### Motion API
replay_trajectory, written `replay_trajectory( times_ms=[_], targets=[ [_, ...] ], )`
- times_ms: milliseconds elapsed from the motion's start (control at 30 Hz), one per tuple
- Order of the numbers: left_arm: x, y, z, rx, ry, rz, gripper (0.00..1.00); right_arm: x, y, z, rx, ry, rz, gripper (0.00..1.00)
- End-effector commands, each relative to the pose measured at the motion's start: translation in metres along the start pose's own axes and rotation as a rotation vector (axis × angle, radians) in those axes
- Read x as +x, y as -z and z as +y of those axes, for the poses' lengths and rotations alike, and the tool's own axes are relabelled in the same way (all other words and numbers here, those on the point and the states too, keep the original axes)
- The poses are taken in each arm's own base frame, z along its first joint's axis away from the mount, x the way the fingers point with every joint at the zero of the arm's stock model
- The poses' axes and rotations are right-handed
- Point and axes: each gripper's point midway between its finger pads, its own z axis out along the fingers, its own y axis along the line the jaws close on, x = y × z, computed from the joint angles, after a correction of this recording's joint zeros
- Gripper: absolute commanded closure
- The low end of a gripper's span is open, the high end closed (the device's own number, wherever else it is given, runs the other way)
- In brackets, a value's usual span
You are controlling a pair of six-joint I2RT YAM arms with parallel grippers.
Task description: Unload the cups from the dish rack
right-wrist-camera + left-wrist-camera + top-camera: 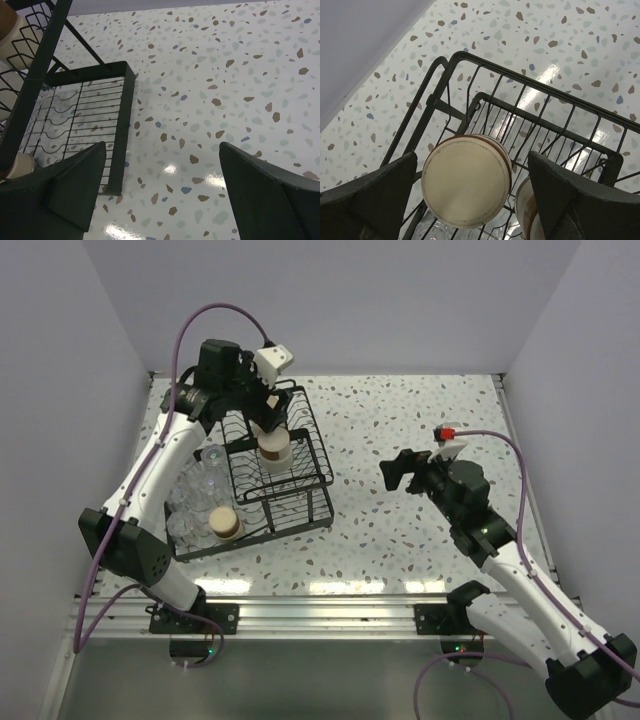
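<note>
The speckled bench (420,440) carries the black wire dish rack (260,540) at its left side, with every cup inside it. The left hand (268,423) hangs over the rack's upper tier with its jaws wide, one finger on each side of an upturned tan cup (466,181) and not closed on it. The right hand (395,472) is spread wide and empty above bare bench, right of the rack. Clear cups (205,465) and another tan cup (225,522) sit in the lower basket.

open table (420,420) right of the rack (290,512) gives free passage; inside, wires and a neighbouring cup (526,205) closely hem the upside-down cup (466,181).
</note>
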Motion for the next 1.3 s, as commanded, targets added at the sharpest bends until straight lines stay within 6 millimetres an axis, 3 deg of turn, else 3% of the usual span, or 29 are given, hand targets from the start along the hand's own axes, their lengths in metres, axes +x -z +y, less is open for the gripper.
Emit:
replay_trajectory(
  times_ms=[0, 200, 400, 500, 533, 567, 667, 767, 800, 900, 1000, 1100, 1267],
  targets=[
    [0.009, -0.002, 0.008, -0.042, 0.001, 0.037, 0.06, -0.007, 0.005, 0.0, 0.0, 0.001, -0.025, 0.02],
    [0.018, -0.01, 0.013, -0.06, 0.006, 0.069, 0.18, -0.007, 0.008, 0.0, 0.001, 0.004, -0.027, 0.02],
    [0.021, -0.009, 0.005, -0.018, 0.0, 0.078, 0.44, -0.01, 0.01, -0.002, 0.012, 0.002, -0.036, 0.02],
    [0.02, -0.006, 0.0, 0.013, -0.004, 0.08, 0.73, -0.013, 0.009, 0.0, 0.014, -0.023, -0.029, 0.02],
    [0.018, -0.005, 0.0, 0.011, -0.004, 0.079, 0.91, -0.014, 0.009, 0.001, 0.013, -0.034, -0.024, 0.02],
    [0.015, -0.003, 0.001, 0.007, -0.004, 0.071, 0.99, -0.011, 0.006, 0.002, 0.016, -0.052, -0.002, 0.02],
    [-0.004, 0.006, 0.006, -0.029, -0.006, 0.007, 1.0, -0.022, 0.005, 0.019, -0.039, -0.086, 0.025, 0.02],
    [-0.026, 0.017, 0.009, -0.059, -0.004, -0.084, 1.0, -0.039, 0.003, 0.054, -0.189, -0.122, 0.058, 0.02],
    [-0.031, 0.021, 0.01, -0.071, 0.005, -0.106, 1.0, -0.053, 0.005, 0.066, -0.233, -0.134, 0.038, 0.02],
    [-0.059, 0.044, 0.015, -0.116, -0.01, -0.198, 1.0, -0.073, 0.0, 0.088, -0.325, -0.167, 0.027, 0.03],
    [-0.074, 0.059, 0.015, -0.131, -0.008, -0.23, 1.0, -0.092, -0.004, 0.104, -0.38, -0.173, 0.013, 0.05],
    [-0.085, 0.072, 0.013, -0.135, 0.004, -0.274, 1.0, -0.102, -0.017, 0.118, -0.439, -0.191, 0.017, 0.06],
    [-0.121, 0.104, -0.005, -0.062, 0.034, -0.389, 1.0, -0.121, -0.029, 0.165, -0.689, -0.266, -0.019, 0.11]
  ],
)
